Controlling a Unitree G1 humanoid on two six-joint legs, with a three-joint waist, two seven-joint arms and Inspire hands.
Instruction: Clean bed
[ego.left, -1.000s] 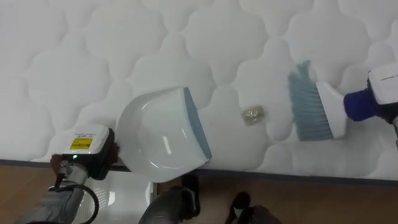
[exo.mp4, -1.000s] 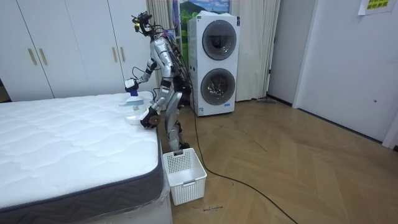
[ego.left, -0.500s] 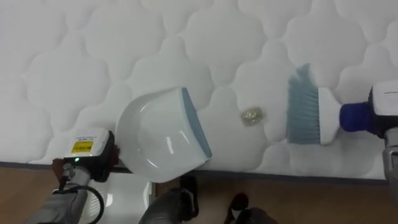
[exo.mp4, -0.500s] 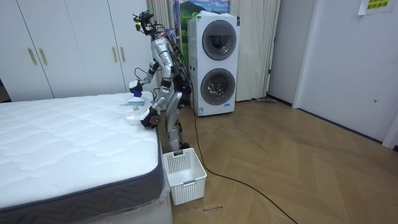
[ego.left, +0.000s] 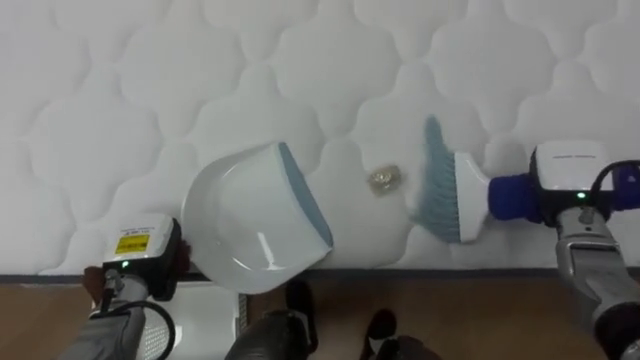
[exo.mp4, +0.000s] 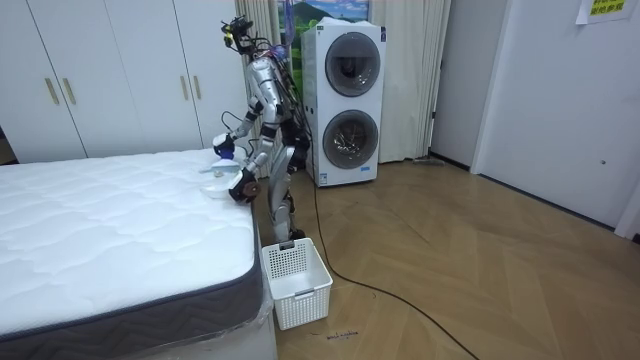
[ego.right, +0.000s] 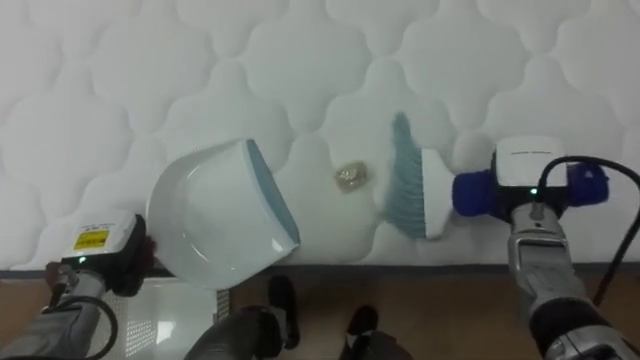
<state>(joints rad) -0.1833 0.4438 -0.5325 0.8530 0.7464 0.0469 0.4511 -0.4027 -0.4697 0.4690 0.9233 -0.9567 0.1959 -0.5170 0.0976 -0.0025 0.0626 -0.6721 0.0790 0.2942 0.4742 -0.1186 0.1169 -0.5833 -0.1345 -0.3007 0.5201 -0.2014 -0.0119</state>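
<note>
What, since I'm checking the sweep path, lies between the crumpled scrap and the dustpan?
Nothing visible: only white quilted mattress separates the small crumpled scrap from the blue lip of the white plastic dustpan. The blue-bristled brush sits right of the scrap.

One dustpan (ego.left: 255, 225), one brush (ego.left: 445, 195), one crumpled scrap (ego.left: 383, 179) — one mattress (ego.left: 150, 90), one basket (exo.mp4: 295, 280)

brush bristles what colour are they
The bristles are light blue, clearest in the left eye view.

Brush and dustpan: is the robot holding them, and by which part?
The right robot hand grips the brush by its blue handle; the left robot hand holds the dustpan by its handle.
</note>
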